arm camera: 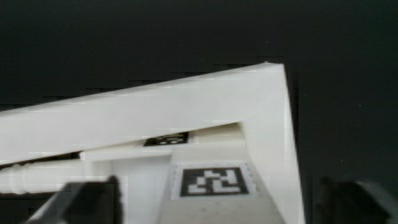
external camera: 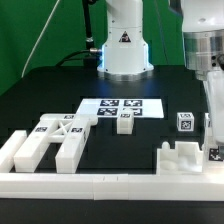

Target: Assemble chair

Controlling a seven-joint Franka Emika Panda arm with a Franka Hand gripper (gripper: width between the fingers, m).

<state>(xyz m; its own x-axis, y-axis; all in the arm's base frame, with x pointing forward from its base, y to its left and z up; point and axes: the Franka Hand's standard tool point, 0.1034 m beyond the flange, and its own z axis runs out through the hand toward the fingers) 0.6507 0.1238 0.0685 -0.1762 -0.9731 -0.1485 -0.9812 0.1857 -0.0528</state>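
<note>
The chair is in loose white pieces. In the exterior view, two large pieces (external camera: pixel 62 138) lie at the left, a small block (external camera: pixel 124 122) sits in the middle, and a tagged cube (external camera: pixel 184 122) stands to the right. Another white piece (external camera: pixel 180 156) stands at the front right. My gripper (external camera: pixel 213 140) hangs over that piece's right end. In the wrist view, a white tagged piece (arm camera: pixel 214 120) fills the space between my gripper's (arm camera: pixel 217 212) dark fingers (arm camera: pixel 80 205). The jaws stand open on either side of it, with a dark gap at one side.
The marker board (external camera: pixel 122 106) lies flat behind the middle block, in front of the robot base (external camera: pixel 125 50). A long low white border bar (external camera: pixel 100 186) runs along the front edge. The table top is black.
</note>
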